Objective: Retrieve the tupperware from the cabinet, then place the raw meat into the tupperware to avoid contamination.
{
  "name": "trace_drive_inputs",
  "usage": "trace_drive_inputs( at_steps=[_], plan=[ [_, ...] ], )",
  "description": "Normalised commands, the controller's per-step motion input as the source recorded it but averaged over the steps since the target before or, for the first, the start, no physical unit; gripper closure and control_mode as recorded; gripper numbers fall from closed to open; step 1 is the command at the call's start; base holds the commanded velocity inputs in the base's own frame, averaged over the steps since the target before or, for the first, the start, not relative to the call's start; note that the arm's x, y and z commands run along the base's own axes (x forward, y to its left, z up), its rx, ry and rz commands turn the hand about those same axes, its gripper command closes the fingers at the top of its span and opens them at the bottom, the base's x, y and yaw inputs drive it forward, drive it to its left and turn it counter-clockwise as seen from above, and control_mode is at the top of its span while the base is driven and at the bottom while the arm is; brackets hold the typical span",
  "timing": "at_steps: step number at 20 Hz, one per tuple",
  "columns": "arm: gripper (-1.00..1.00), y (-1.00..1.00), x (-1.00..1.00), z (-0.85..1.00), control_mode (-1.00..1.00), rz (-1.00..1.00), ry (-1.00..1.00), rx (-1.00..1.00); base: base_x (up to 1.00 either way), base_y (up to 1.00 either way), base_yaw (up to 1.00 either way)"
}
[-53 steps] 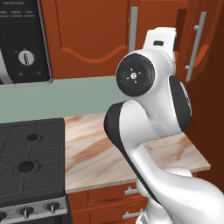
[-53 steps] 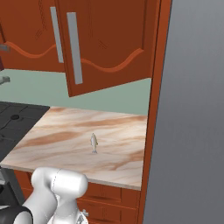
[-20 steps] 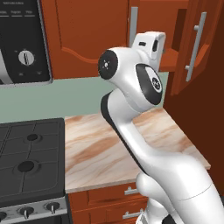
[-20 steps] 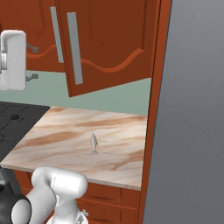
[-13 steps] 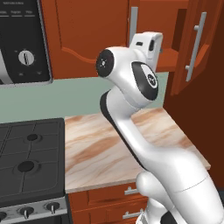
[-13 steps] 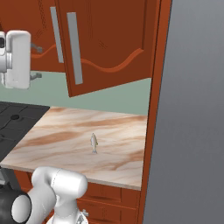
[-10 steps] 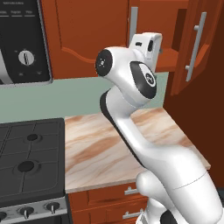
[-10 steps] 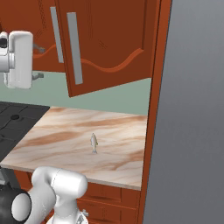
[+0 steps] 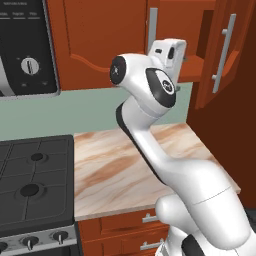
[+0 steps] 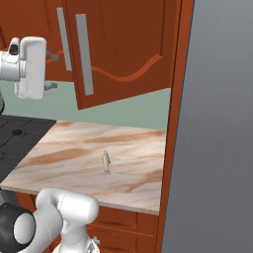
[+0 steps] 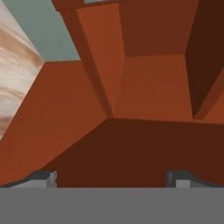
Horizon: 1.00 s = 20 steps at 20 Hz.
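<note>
The raw meat (image 10: 105,162), a small silvery sliver, lies on the marble counter (image 10: 64,158) near its middle. My gripper (image 10: 51,71) is raised high at the left, level with the cabinet (image 10: 118,44), whose door stands open with its long grey handle (image 10: 84,54) showing. In the hand view the gripper (image 11: 111,179) is open, its fingertips (image 11: 41,178) far apart with nothing between them, facing red-brown cabinet panels. In the left base view my white hand (image 9: 170,52) sits in front of the cabinet's opening, beside the swung-out door (image 9: 225,50). The tupperware is out of view.
A black stove (image 9: 30,185) adjoins the counter on the left, with a microwave (image 9: 25,45) above it. A tall grey panel (image 10: 217,123) closes off the right side. Drawers (image 9: 145,220) run under the counter edge.
The hand has edged closer to the cabinet, drifting right in the right base view. The jaws stayed open and the raw meat has not moved.
</note>
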Motion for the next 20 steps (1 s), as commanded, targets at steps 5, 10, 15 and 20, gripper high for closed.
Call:
trace_drive_inputs(
  at_steps=[5,10,15,20],
  plan=[
    [-1.0,-0.19,0.14,-0.02,-1.0,-0.07,0.0,0.0,0.0,0.0,0.0],
    [-1.0,-0.18,0.03,0.0,-1.0,-0.07,0.0,0.0,0.0,0.0,0.0],
    [-1.0,-0.16,0.02,-0.02,-1.0,-0.07,0.0,0.0,0.0,0.0,0.0],
    [-1.0,-0.12,0.11,-0.07,-1.0,-0.08,0.0,0.0,0.0,0.0,0.0]
  ],
)
